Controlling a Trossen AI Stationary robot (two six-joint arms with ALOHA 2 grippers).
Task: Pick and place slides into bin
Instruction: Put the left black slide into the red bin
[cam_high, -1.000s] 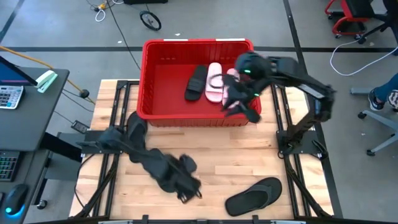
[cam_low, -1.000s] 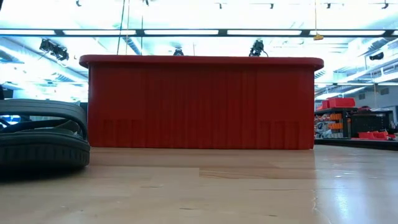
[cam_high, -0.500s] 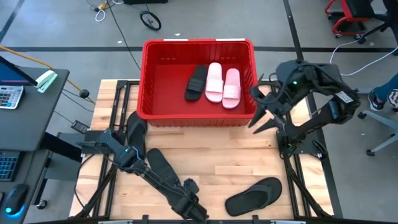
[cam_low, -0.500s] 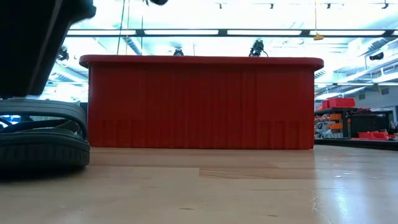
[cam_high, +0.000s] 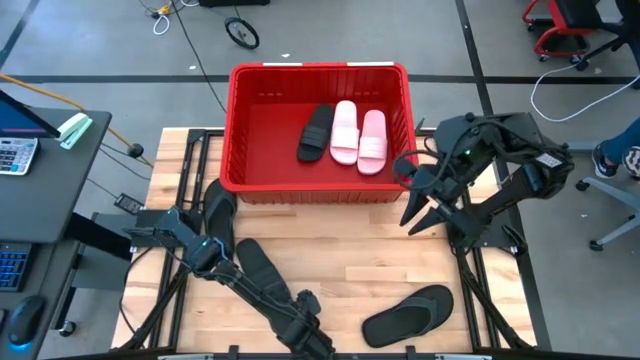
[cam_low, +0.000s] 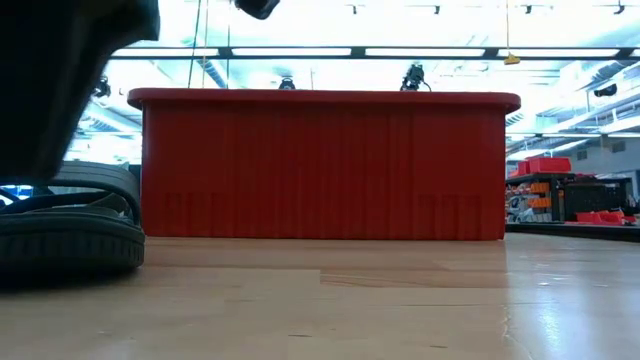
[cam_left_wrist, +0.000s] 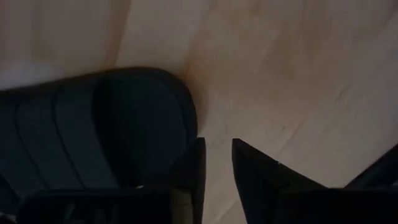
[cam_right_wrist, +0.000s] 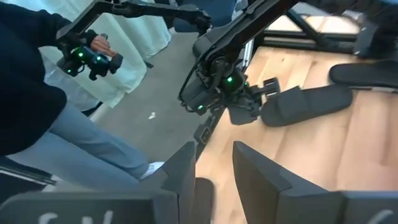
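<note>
Black rubber slide sandals still wait on the pale wooden table: one with a wide strap lies at lower right of the overhead frame, another sits left of centre beneath my left arm, and a third rests at the table's left edge, just in front of the large red ribbed plastic bin. Inside the bin, at upper centre, lie two pale pink slides side by side and one black slide.

My left gripper hovers low at the toe of the middle black sandal, fingers a narrow slot apart and holding nothing. My right gripper hangs just right of the bin's front corner, fingers spread and empty.

These slides look light, flexible and slightly grippy; I judge the raised strap or a side edge of the sole the surest hold, since a flat sole gives little to pinch.
</note>
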